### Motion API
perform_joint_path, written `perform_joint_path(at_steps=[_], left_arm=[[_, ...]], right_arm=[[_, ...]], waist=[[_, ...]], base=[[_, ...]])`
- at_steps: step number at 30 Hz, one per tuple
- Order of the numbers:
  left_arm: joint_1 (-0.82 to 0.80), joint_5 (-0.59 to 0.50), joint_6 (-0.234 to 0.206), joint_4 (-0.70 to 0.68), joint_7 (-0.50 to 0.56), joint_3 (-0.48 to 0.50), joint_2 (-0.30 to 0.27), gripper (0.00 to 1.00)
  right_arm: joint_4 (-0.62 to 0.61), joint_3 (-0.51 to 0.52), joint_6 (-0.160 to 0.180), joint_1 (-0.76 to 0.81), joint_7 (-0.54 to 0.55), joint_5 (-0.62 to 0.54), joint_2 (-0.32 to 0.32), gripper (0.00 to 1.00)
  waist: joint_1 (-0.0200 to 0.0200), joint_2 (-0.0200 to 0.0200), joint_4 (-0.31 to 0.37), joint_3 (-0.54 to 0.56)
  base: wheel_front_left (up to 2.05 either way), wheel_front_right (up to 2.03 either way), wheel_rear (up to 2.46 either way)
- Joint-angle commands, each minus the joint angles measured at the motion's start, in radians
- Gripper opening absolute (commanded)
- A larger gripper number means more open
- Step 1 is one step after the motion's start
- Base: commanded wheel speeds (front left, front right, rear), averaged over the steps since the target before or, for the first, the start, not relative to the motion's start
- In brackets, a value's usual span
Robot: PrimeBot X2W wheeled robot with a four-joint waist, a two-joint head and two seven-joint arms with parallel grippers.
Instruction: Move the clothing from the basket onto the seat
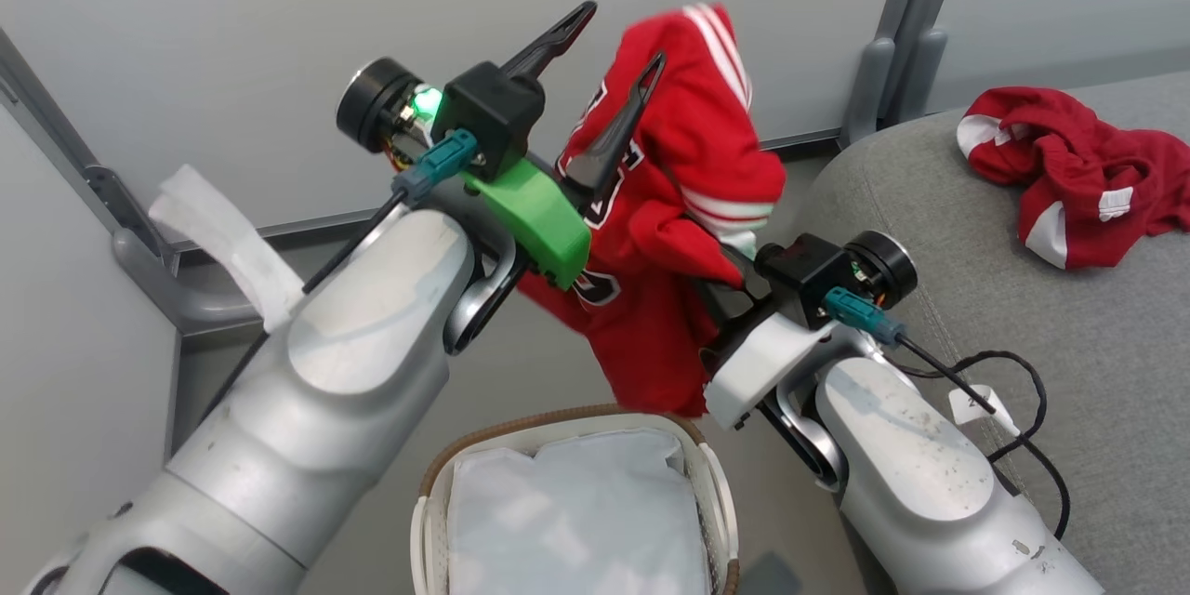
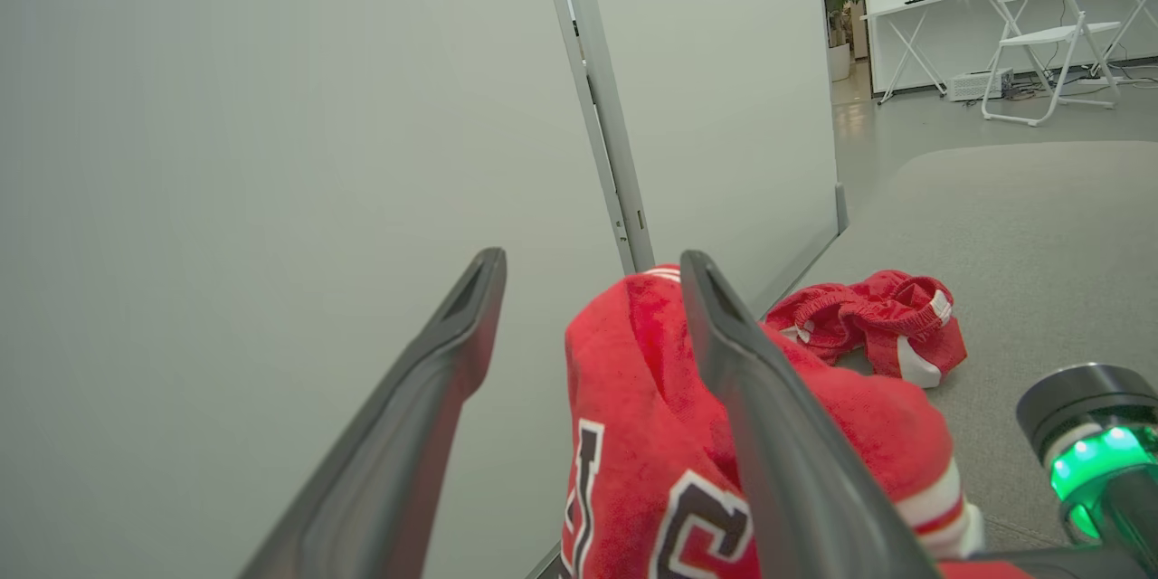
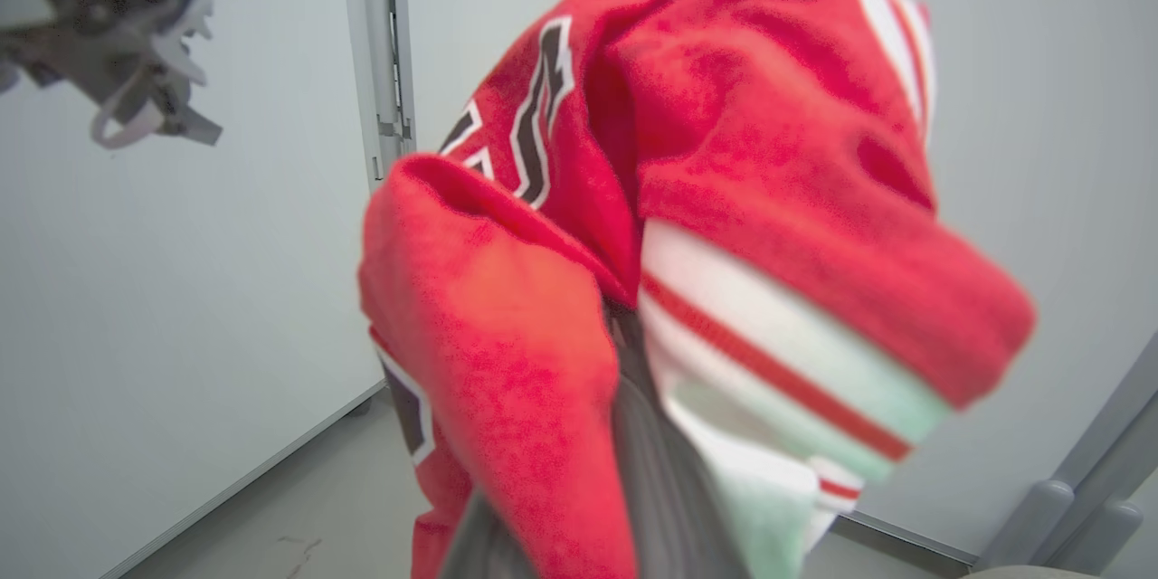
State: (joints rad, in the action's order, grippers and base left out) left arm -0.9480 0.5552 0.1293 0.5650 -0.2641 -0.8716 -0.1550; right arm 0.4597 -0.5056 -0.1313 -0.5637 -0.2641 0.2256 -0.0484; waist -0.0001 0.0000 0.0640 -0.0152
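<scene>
Red jersey (image 1: 688,167) is hanging at 12 o'clock above the basket (image 1: 548,418); right hand (image 1: 730,279) is clamping it, left hand (image 1: 622,35) standing wide.

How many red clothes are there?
2. One red jersey with black lettering hangs from the right gripper above the white slatted basket; one crumpled red garment lies on the grey couch seat. More may be hidden.

The jersey (image 1: 688,204) is looking like soft, slightly fuzzy red cloth with smoother white trim. The seat (image 1: 1069,344) is showing grey woven fabric, matt and a little rough. The basket (image 1: 558,413) is looking like white plastic with a brown woven rim, and the sheet (image 1: 576,511) inside is shining, glossy and smooth. The fingers of the left claw (image 2: 593,258) are appearing as matt dark plastic.
</scene>
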Motion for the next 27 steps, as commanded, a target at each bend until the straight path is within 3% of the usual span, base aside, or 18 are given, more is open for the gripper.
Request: perform_joint_path(at_steps=[1,15,27], left_arm=[[0.041,-0.002,0.002,0.0,0.0,0.017,0.001,1.0],[0.373,-0.067,0.002,-0.06,0.0,0.21,0.025,1.0],[0.523,-0.109,0.002,-0.046,0.0,0.274,0.035,1.0]], right_arm=[[-0.013,0.013,0.001,0.014,0.0,-0.009,-0.004,0.0],[-0.093,0.139,0.001,0.045,-0.001,-0.053,-0.004,0.0],[-0.108,0.188,0.001,0.052,-0.001,-0.087,-0.004,0.0]], waist=[[0.0001,0.0,0.003,-0.001],[0.0001,0.0,0.015,-0.006],[0.0001,0.0,0.022,-0.002]], base=[[0.0,0.0,0.0],[0.0,0.0,0.0],[0.0,0.0,0.0]])
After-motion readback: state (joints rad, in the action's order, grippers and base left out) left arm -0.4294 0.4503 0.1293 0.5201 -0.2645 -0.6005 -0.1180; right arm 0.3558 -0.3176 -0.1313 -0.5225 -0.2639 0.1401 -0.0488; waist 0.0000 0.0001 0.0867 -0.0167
